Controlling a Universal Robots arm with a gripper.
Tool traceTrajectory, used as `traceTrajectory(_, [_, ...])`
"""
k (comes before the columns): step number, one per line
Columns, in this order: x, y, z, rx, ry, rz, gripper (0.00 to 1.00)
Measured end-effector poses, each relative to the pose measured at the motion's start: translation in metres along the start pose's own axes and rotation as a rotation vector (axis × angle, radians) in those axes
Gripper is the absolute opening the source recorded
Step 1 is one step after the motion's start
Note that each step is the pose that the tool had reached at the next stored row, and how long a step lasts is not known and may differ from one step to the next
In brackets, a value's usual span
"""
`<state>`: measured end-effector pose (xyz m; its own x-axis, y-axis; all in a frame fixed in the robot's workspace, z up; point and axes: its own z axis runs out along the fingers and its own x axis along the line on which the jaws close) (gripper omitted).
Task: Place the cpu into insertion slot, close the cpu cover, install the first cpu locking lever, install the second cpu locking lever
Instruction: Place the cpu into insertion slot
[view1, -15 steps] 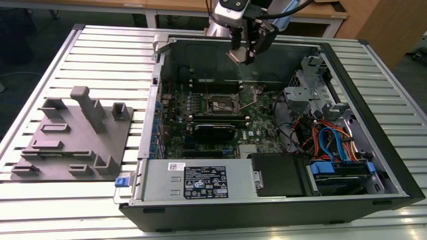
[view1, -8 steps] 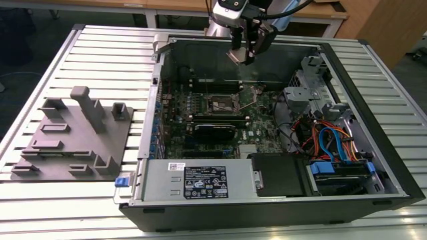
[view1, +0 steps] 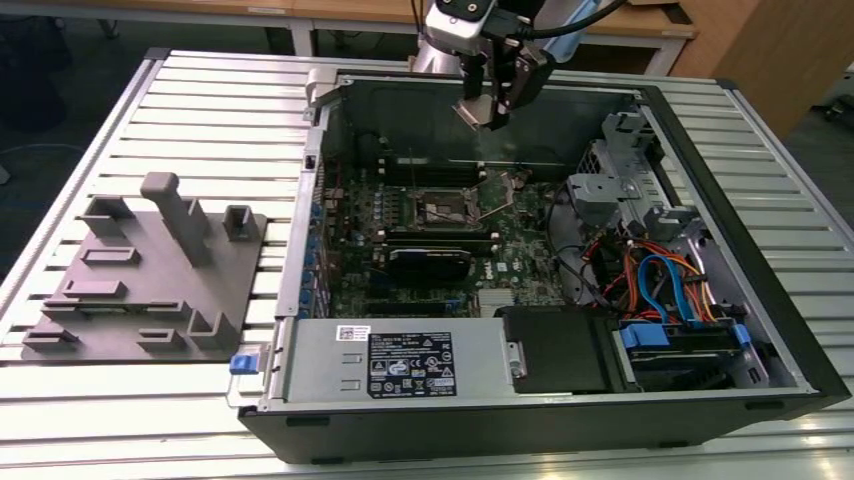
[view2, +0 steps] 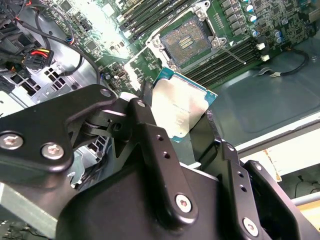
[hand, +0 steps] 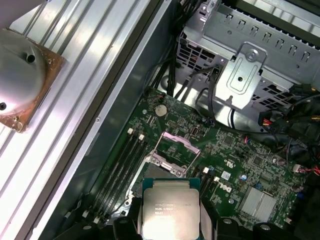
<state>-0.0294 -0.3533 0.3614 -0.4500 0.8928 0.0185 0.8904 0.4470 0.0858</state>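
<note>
My gripper (view1: 491, 105) hangs above the back of the open computer case, shut on the cpu (view1: 477, 113). In both wrist views the cpu (view2: 182, 107) (hand: 171, 207) is a flat silver-topped square pinched by its edges between the black fingers (view2: 145, 107). The gripper (view2: 180, 114) (hand: 171, 222) is well above the board. Below it, the insertion slot (view1: 450, 208) (view2: 187, 42) (hand: 160, 175) lies open, with a dark centre and a silvery rim. The cpu cover (hand: 179, 142) stands tilted up at one edge of the slot. A thin locking lever (view2: 232, 52) sticks out beside the socket.
Long black memory slots (view2: 227, 55) flank the socket. A metal drive cage (view1: 614, 190) and coloured cables (view1: 667, 285) fill the case on the exterior view's right, with the power supply (view1: 387, 365) in front. A grey fixture block (view1: 147, 270) sits on the slatted table (view1: 214, 100).
</note>
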Motion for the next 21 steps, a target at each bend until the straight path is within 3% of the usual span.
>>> traceTrajectory(6, [0.0000,0.0000,0.0002,-0.0006,-0.0024,0.028,0.54])
traceTrajectory(12, [0.0000,-0.0001,0.0014,-0.0019,-0.0092,0.107,0.54])
traceTrajectory(17, [0.0003,-0.0008,0.0016,-0.0021,-0.0096,0.112,0.54])
traceTrajectory(21, [0.0004,-0.0009,0.0025,-0.0026,-0.0132,0.147,0.54])
